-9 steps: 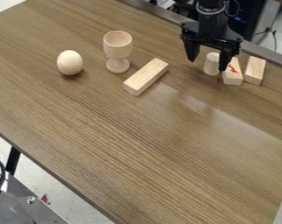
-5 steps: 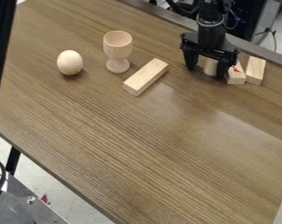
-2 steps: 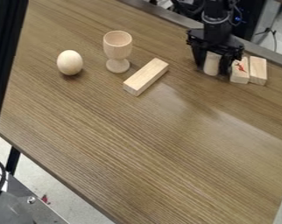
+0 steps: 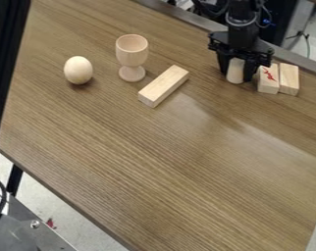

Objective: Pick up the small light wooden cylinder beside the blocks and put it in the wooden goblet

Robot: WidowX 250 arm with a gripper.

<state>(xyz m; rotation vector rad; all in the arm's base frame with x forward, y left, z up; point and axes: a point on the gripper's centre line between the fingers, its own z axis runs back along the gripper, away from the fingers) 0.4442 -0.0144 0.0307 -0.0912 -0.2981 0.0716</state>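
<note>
Black gripper [image 4: 236, 77]: pointing down over the table's far part, in the upper right of the view, clenched on the wooden cylinder with one finger on each side
Wooden cylinder [image 4: 235, 72]: between the gripper's fingers, roughly upright, its lower end showing below them; whether it touches the table cannot be told
Red-marked block [image 4: 268, 81]: just beside the gripper, on the picture's right, pale wood with a red scrawl on its upper face
Plain block [image 4: 289, 80]: farther out on that same side, alongside the red-marked block, the two touching or nearly so
Long block [image 4: 164, 85]: near the gripper on the picture's left and a little nearer the camera, lying aslant on the table
Wooden goblet [image 4: 132, 56]: past the long block from the gripper, upright on its round foot
Wooden ball [image 4: 78, 70]: well apart from the gripper, beyond the goblet on the picture's left
Brown table [image 4: 167, 162]: under the gripper and blocks, with wood grain, reaching toward the camera
</note>
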